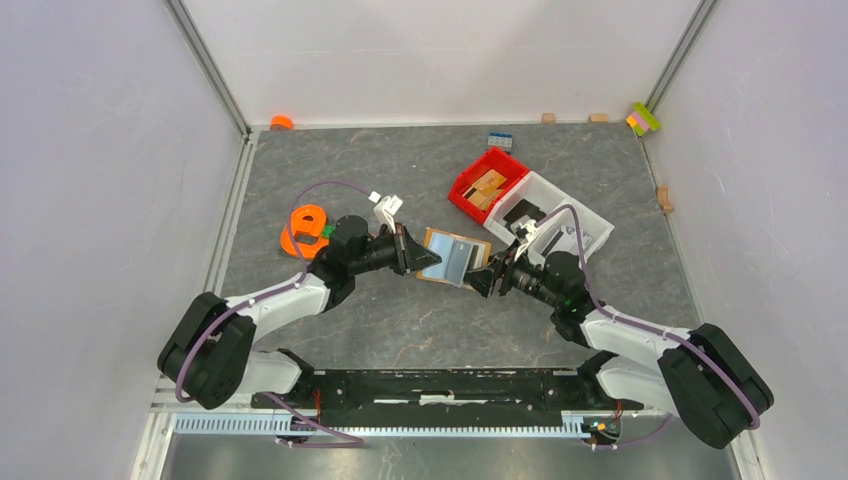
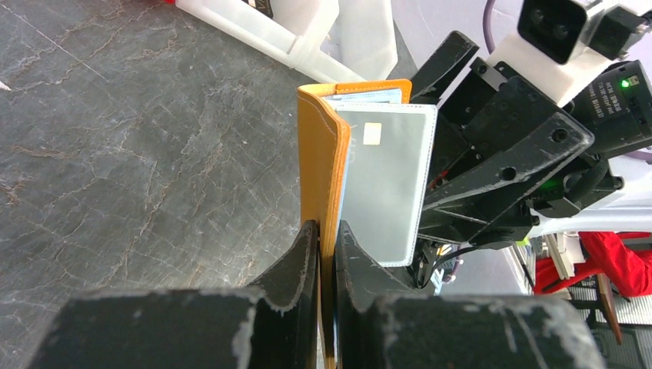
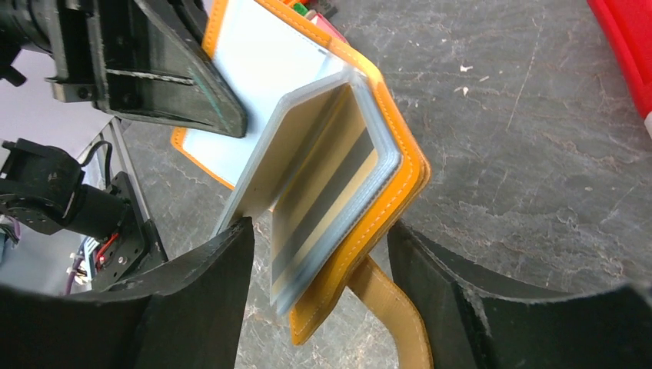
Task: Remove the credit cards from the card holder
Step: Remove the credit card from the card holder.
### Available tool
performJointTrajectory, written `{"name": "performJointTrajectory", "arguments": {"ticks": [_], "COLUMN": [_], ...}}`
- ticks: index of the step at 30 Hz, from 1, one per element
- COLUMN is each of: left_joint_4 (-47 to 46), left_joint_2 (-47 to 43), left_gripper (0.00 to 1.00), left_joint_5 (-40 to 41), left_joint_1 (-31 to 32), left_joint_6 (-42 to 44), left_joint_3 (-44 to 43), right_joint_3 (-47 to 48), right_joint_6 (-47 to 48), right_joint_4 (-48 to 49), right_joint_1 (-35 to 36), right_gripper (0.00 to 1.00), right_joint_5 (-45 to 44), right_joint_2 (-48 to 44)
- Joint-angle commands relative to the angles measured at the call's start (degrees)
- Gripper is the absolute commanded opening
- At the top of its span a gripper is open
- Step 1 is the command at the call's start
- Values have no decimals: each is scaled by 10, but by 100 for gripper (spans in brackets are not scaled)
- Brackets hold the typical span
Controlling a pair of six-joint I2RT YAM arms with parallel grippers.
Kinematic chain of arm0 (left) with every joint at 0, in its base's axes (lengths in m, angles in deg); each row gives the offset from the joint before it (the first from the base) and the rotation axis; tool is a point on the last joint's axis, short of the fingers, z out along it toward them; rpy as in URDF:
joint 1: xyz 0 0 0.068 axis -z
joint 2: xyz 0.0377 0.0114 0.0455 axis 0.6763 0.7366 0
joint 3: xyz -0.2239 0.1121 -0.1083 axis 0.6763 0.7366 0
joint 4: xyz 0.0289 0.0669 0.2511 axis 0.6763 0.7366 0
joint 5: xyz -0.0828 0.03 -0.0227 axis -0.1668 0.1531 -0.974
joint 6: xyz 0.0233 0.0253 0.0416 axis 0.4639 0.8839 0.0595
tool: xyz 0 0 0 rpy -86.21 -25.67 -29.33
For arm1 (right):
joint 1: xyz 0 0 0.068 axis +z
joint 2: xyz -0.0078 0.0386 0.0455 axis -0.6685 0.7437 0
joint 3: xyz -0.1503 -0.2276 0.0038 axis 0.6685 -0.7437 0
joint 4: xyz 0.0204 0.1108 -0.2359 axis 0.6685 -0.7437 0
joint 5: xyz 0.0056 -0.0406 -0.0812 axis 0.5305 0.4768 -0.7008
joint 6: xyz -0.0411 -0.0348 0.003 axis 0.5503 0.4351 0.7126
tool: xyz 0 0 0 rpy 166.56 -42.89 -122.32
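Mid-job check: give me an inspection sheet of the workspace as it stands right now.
Surface: dark grey, stone-patterned table.
Job's things: card holder held open between the two arms; cards sit in its clear sleeves, others already out in the red bin.
Clutter: red bin and white bin side by side, orange ring-shaped object behind the left arm, wooden blocks along the far edge.
Grippers: left gripper shut on the holder's orange cover; right gripper open, a finger on either side of the holder.
Cables: purple cable loops above the left arm, another over the white bin.
Surroundings: white walls on three sides.
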Motion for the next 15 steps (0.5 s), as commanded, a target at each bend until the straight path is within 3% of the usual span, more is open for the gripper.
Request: {"name": "performJointTrajectory", "arguments": {"ticks": [1,15], "left_joint_4": [-2,8], "left_joint_2": [10,17], "left_gripper": [2,2], "left_joint_5": [-4,-2], "left_joint_1": [5,4], "left_joint_6": [11,12], "left_joint_3": [-29,-35], "right_joint_3": [2,-4], "right_joint_6": [-2,-10], "right_joint_4": [49,70], "right_joint_1": [-1,-1], "right_gripper": [69,71], "right_joint_5": [15,29], "right_joint_2": [-13,-12]}}
